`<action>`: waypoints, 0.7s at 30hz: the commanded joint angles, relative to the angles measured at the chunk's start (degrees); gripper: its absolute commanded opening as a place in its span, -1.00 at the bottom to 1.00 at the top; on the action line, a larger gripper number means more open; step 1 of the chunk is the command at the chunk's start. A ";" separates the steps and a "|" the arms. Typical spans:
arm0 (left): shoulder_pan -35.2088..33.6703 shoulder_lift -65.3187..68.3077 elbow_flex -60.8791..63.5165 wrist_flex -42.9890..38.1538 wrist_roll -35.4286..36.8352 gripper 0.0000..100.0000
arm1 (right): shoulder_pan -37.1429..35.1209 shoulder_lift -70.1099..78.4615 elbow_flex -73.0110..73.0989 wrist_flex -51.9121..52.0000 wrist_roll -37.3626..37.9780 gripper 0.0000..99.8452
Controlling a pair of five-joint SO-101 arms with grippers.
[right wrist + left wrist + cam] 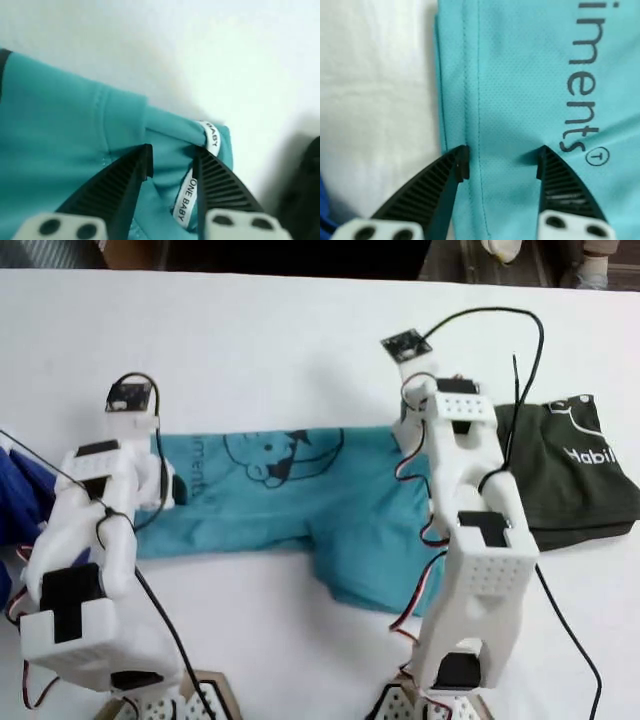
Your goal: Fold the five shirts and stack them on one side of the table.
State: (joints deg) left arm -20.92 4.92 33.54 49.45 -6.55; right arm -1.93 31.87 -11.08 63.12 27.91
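Observation:
A teal shirt point(300, 500) with a dark print lies spread across the middle of the table. My left gripper point(502, 162) is open and pressed down onto the teal shirt point(520, 90) at its hemmed edge, one finger at the hem and one on the cloth beside the lettering. In the high view the left gripper point(176, 490) sits at the shirt's left end. My right gripper point(172, 160) is open over the teal shirt point(60, 130) at the neck, beside its white label point(212, 137). From above, the right gripper point(410, 436) is at the shirt's upper right corner.
A folded dark green shirt point(570, 470) lies on the right side of the white table point(250, 350), partly under the right arm's cable. Blue cloth point(15, 502) shows at the left edge. The table's far half is bare.

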 commanded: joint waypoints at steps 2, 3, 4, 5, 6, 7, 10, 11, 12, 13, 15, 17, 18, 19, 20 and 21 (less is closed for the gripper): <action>0.62 0.00 -1.80 0.00 0.35 -0.52 | 0.57 -0.48 -7.12 1.54 0.18 -0.70; 0.62 0.00 -1.80 0.00 0.35 -0.52 | 0.48 -0.48 -8.09 2.59 0.18 -0.70; 0.62 0.00 -1.80 0.00 0.35 -0.52 | 0.40 -0.48 -9.05 4.26 0.18 -0.70; 0.62 0.00 -1.80 0.00 0.35 -0.52 | 0.13 -0.57 -10.02 6.20 0.18 -0.70; 0.62 0.00 -1.80 0.00 0.35 -0.52 | -0.31 -0.57 -11.08 8.57 0.18 -0.70; 0.62 0.00 -1.80 0.00 0.35 -0.52 | -0.75 -0.57 -12.04 11.30 0.18 -0.70; 0.62 0.00 -1.80 0.00 0.35 -0.52 | -3.12 -0.66 -14.59 19.12 0.88 -0.70; 0.62 0.00 -1.80 0.00 0.35 -0.52 | -4.35 -0.92 -14.77 21.32 2.46 -0.70; 0.62 0.00 -1.80 -0.09 0.35 -0.52 | -5.76 -1.71 -14.59 23.25 4.22 -0.70; 0.62 0.00 -1.80 -0.09 0.35 -0.52 | -7.16 -2.95 -13.89 24.84 5.80 -0.70; 0.62 0.00 -1.71 -0.09 0.35 -0.52 | -9.98 -6.90 -11.60 27.38 8.53 -0.70; 0.62 0.00 -1.71 -0.09 0.35 -0.52 | -12.79 -12.53 -7.21 28.97 11.08 -0.70; 0.62 0.00 -1.71 -0.18 0.35 -0.52 | -14.37 -15.69 -4.04 29.23 12.40 -0.70; 0.62 0.00 -1.71 -0.18 0.35 -0.52 | -15.78 -18.86 -0.44 29.32 13.98 -0.70; 0.62 0.00 -1.71 -0.18 0.35 -0.52 | -17.01 -21.93 4.04 28.97 15.38 -0.70; 0.62 0.00 -1.71 -0.18 0.35 -0.52 | -18.07 -24.40 8.35 28.88 16.97 -0.70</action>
State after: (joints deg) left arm -20.92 4.92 33.54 49.45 -6.55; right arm -16.79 18.33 -11.87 91.43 41.10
